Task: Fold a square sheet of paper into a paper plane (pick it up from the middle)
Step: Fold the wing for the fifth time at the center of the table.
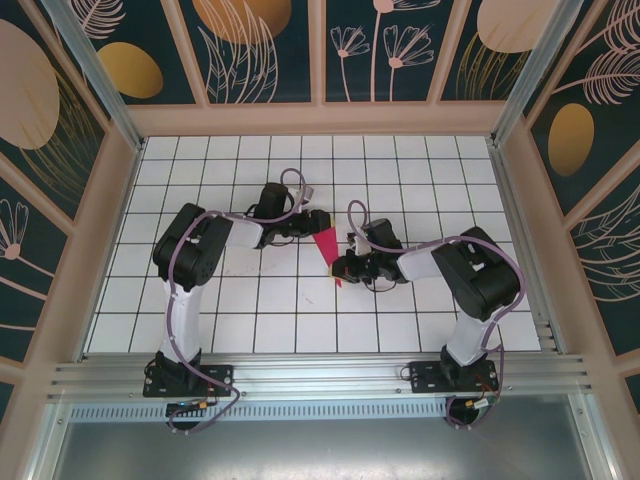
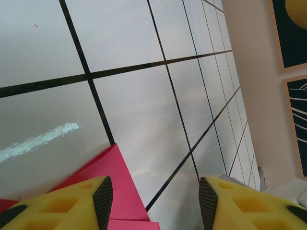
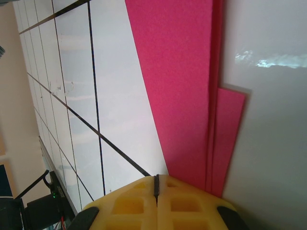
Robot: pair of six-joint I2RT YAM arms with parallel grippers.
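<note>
**Paper (image 1: 324, 246) runs lengthwise away from the right gripper (image 1: 347, 266)**

The paper is a narrow pink wedge, already creased, lying flat on the table (image 1: 200, 300). In the top view its long axis runs from a sharp tip just beside the right gripper to a wider end farther off, on the side away from the arm bases.

The right gripper's 2 fingers are pressed together. In its wrist view the folded layers run straight out from under the fingertips. I cannot tell whether they pinch the paper or only bear down on it.

The left gripper (image 1: 305, 224) stands across the paper from the right gripper, at the wide end. Its jaws are spread with nothing between them, and one finger (image 2: 72, 201) hangs over a corner of the paper.

I judge the next crease to turn on that axis. The right gripper is nearer the tip and suited to pin it. The left gripper is nearer the wide end and its loose edge.
</note>
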